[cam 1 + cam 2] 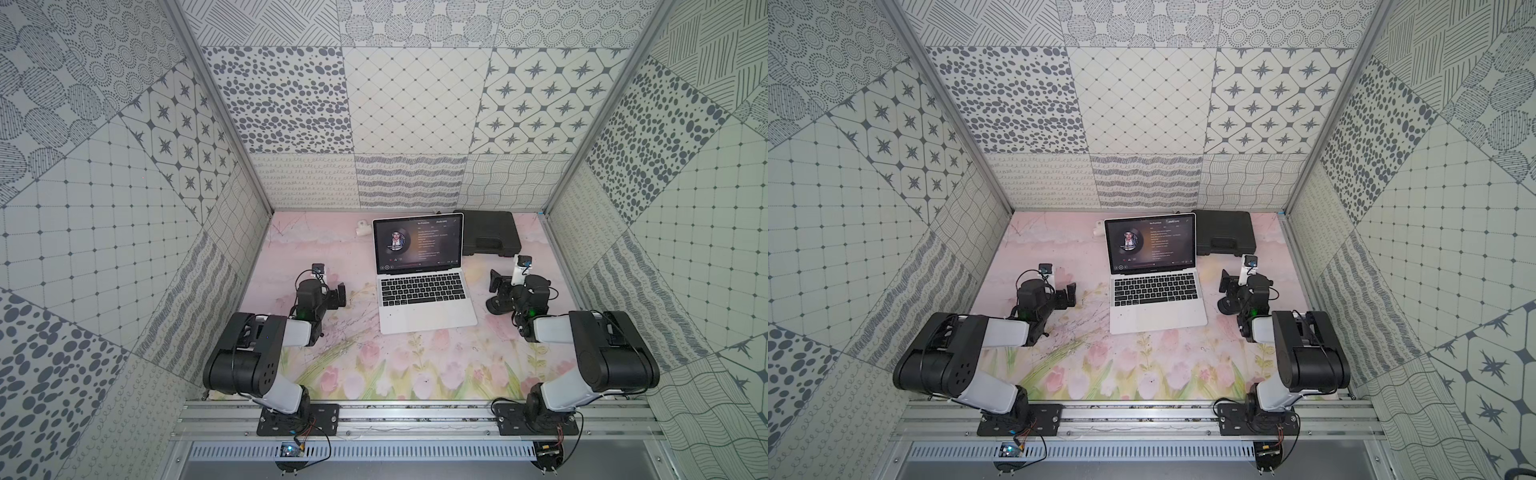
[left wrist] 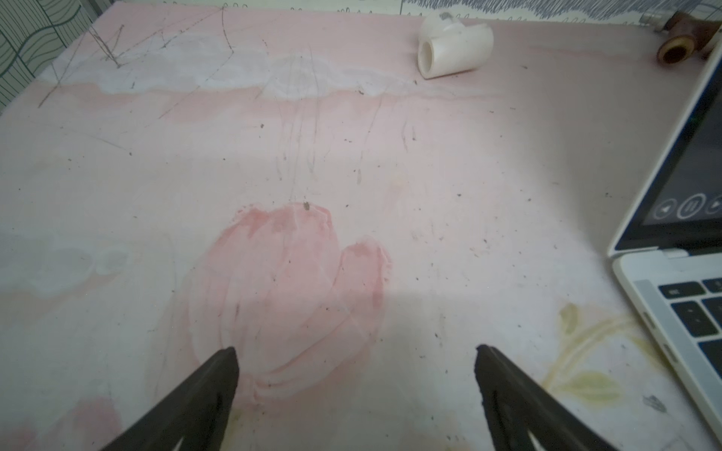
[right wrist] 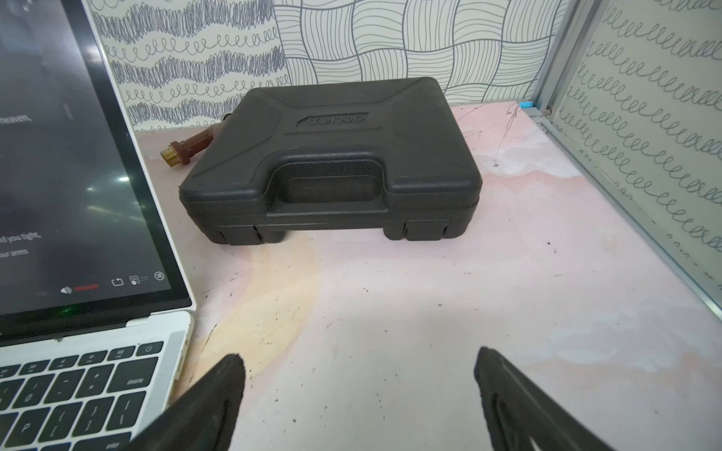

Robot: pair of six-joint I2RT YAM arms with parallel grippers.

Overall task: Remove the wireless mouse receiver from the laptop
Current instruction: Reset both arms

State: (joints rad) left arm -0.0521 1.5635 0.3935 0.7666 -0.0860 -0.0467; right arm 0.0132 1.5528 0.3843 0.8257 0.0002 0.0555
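frankly, the wireless mouse receiver cannot be made out in any view; judging by the task it sits in a port on one side edge of the laptop (image 1: 422, 274), which stands open at the middle of the surface (image 1: 374, 365) with its screen lit. the stretch of the laptop's left edge that the left wrist view shows carries only bare slots, and the short stretch of right edge in the right wrist view shows no nub either. the left fingers (image 2: 213, 390) are spread wide over bare surface beside the laptop's left side, grasping nothing; the right fingers (image 3: 218, 394) are likewise released, beside its right side and facing the black case (image 3: 332, 156). the likely trouble is a miss: with so small a plug, wide fingers could close on the laptop's edge instead or slip off the nub. a sideways pull could also drag the slim laptop if nothing braces it, and the right arm could knock the black mouse (image 1: 495, 306) lying just under it. counted: one laptop, one case, one mouse, one white pipe fitting (image 2: 453, 47), one brown fitting with a brass thread (image 3: 191, 144), two arms.
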